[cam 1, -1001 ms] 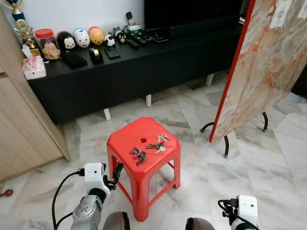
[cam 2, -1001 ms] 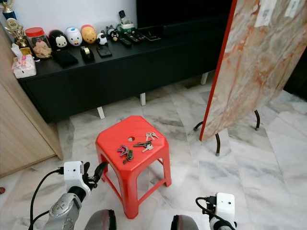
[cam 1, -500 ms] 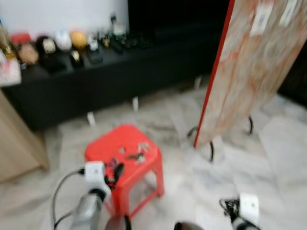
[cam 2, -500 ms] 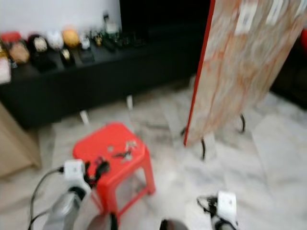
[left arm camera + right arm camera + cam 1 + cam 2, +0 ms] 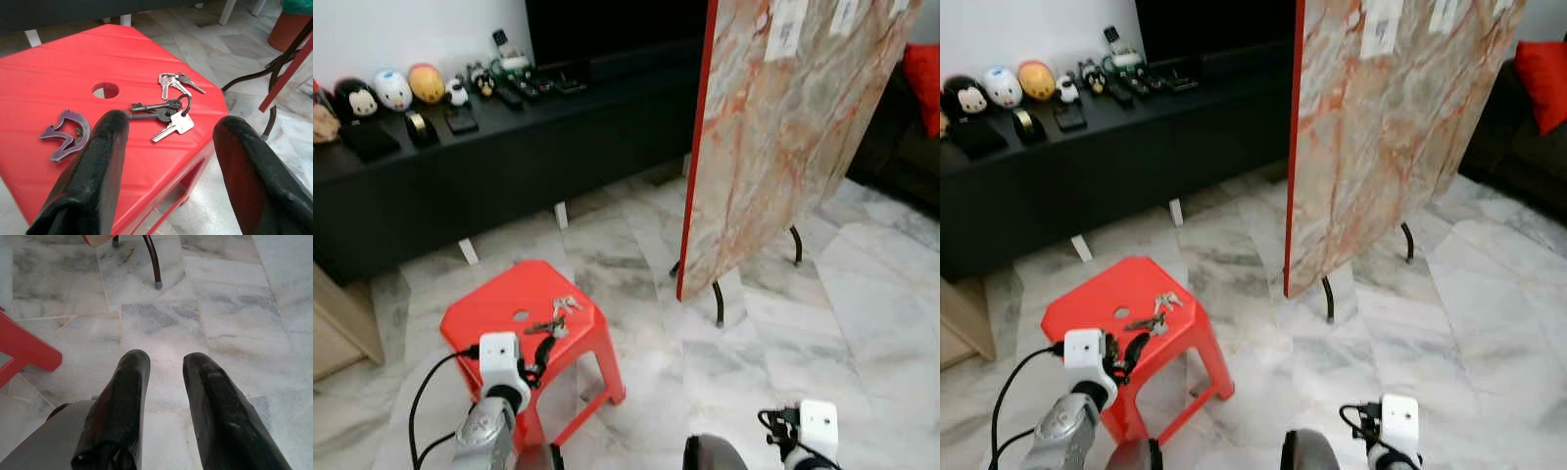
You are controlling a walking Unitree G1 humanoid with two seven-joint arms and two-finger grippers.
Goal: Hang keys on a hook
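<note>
Approach step — left pincer [image 5: 166,142] open over keys [image 5: 168,110] on red stool [image 5: 44,63] — next: lower, close on ring.

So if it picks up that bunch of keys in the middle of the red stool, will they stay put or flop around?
The bunch of keys will likely dangle and swing: several loose keys share one ring. Lying flat on the smooth stool, they may slide when nudged. The left gripper is open toward them.
</note>
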